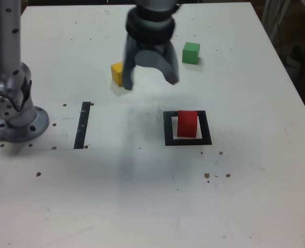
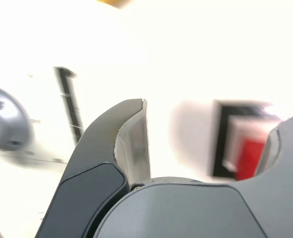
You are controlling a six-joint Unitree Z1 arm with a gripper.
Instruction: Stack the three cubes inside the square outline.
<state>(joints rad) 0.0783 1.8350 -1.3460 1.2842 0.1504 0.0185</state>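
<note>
White table: work surface on which all items are set; small dark specks are scattered over it.

Square outline: thick black tape frame with a white centre, taken here as the landmark. In the wrist view it is seen blurred.

Red cube: set inside the square outline, on the white centre, slightly turned against the frame. Nothing is stacked on it. It is partly seen in the wrist view, behind one finger.

Yellow cube: placed on the table beyond the square outline and toward the exterior view's left, well apart from it; its one side is covered by a gripper finger.

Green cube: placed on the table beyond the square outline, farther off than the yellow cube, roughly in line with the outline's middle.

Gripper: held above the table just to the exterior view's left of the square outline, between the yellow and green cubes as seen; the jaws are spread wide and nothing is held. It is not in contact with the yellow cube.

Black strip: straight tape piece, well to the exterior view's left of the square outline.

Arm base: grey mount, beyond the strip from the outline.
</note>
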